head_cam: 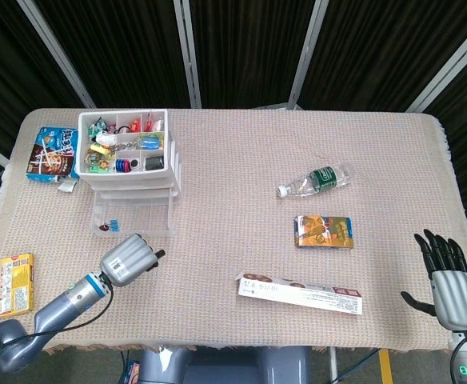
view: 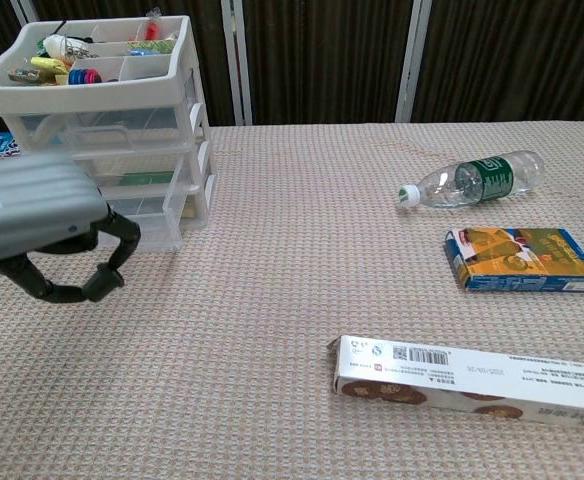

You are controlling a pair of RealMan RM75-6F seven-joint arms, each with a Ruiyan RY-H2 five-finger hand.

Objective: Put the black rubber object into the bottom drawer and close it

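The white drawer unit (head_cam: 172, 164) stands at the table's left, its bottom drawer (head_cam: 137, 214) pulled out toward me. A small dark item (head_cam: 101, 228) lies in that drawer's front left corner; I cannot tell whether it is the black rubber object. My left hand (head_cam: 125, 261) hovers just in front of the open drawer, fingers curled in with a small black object in them. In the chest view this left hand (view: 32, 210) is raised before the bottom drawer (view: 162, 218), hiding its left part. My right hand (head_cam: 448, 276) hovers at the near right edge, fingers spread, holding nothing.
The unit's top tray (head_cam: 166, 136) holds several small items. A plastic bottle (head_cam: 315, 179), a small box (head_cam: 324, 231) and a long box (head_cam: 301, 294) lie on the right half. A blue pack (head_cam: 51, 154) and a yellow pack (head_cam: 16, 282) lie at the left.
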